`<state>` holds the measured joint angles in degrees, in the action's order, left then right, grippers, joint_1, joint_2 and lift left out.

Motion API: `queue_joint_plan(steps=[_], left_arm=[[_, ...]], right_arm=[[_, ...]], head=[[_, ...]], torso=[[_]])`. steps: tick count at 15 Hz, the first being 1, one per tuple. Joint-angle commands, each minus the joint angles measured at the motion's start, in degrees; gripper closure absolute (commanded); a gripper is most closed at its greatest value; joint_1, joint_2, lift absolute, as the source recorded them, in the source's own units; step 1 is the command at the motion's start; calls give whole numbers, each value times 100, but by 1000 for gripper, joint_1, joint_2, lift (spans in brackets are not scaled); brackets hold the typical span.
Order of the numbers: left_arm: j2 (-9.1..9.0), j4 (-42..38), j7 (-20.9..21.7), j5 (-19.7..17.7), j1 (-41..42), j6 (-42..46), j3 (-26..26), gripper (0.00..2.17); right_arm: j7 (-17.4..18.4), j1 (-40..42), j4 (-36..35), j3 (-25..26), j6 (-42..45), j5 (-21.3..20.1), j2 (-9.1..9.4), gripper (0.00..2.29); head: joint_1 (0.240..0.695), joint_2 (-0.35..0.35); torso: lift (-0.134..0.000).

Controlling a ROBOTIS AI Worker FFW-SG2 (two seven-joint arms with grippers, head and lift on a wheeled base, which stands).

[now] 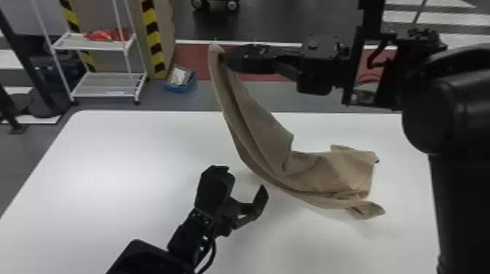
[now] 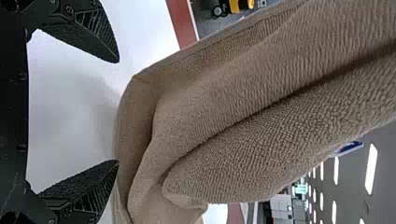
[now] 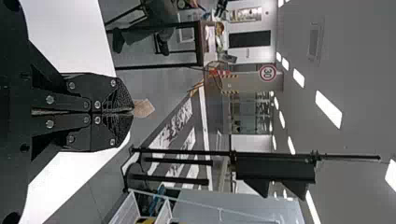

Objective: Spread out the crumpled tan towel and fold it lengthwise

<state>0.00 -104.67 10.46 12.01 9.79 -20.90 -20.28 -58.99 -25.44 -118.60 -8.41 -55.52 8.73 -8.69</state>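
My right gripper is high over the table's far part, shut on a corner of the tan towel. From there the towel slopes down to the table's right part, where its other end lies crumpled. In the right wrist view a small tip of towel sticks out past the closed fingers of the right gripper. My left gripper is low over the table, left of the towel's lower stretch, open and holding nothing. In the left wrist view the hanging towel is beyond the spread fingertips of the left gripper.
The white table extends to the left of the towel. Behind it stand a white shelf rack and a blue bin on the floor. The right arm runs up along the table's right side.
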Motion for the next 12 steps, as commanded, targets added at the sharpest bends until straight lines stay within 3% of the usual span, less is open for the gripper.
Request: queue_joint_plan(steps=[1,3,4,6,7,10,12], left_arm=[[-15,-79,17,-15,76,54,50,137],[-15,-176,61,-15,137,54,147,137],[-15,-185,70,-15,164,54,165,137],[-15,-185,87,-15,173,54,165,137],[-15,-194,87,-15,173,54,165,137],[-15,-202,87,-15,190,54,173,137],[-15,-220,96,-15,208,72,191,245]], right_arm=[[-86,57,48,-302,-122,-135,184,1679],[-280,233,250,-644,-333,-389,166,1565],[-455,268,347,-776,-720,-407,166,1166],[-719,320,391,-943,-1159,-512,166,130],[-781,364,347,-987,-1177,-521,166,2],[-798,461,162,-715,-1177,-504,122,46],[-807,646,-14,-416,-1177,-398,-63,49]], head=[[670,-5],[681,24],[691,37],[695,67],[695,75],[695,87],[695,80]], torso=[[-120],[-120],[-120],[-120],[-120],[-120],[-120]])
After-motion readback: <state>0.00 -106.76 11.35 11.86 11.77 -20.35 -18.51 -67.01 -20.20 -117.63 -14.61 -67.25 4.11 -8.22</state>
